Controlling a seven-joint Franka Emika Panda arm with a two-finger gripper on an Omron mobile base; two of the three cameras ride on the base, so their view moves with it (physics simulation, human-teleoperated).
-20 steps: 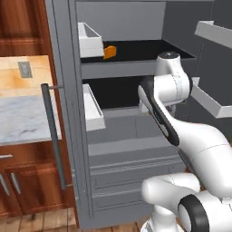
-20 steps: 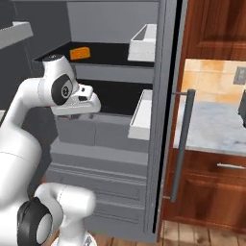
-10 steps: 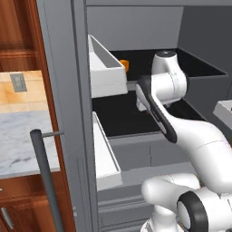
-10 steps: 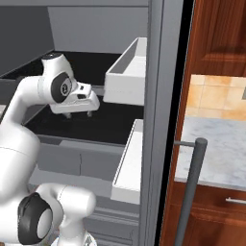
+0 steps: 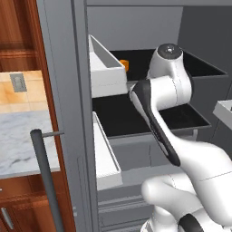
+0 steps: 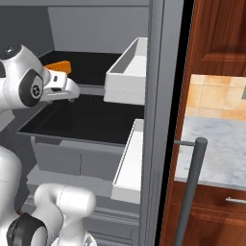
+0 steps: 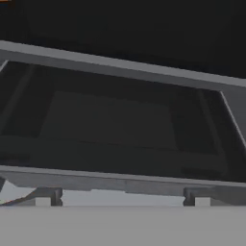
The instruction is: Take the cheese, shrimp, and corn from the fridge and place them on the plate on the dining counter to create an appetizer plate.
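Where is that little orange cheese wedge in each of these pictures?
Left base view: the cheese peeks out on the upper black shelf, just behind the white door bin.
Right base view: the cheese lies on that upper shelf, left of the same bin, above the robot's hand.
Hand view: I cannot make it out.
Shared landmark: the white door bin.

1. Arm (image 5: 181,149): glossy white shell, rounded fat links, smooth w/ no visible cables or screws.
2. Joints: dark grey/black bands betw. links; long dark strip runs along forearm in left base view.
3. Round joint cap (image 6: 34,89) in right base view: dark grey disc w/ small pale dots.
4. Base (image 6: 65,206): white bulbous housing, black ring at bottom.
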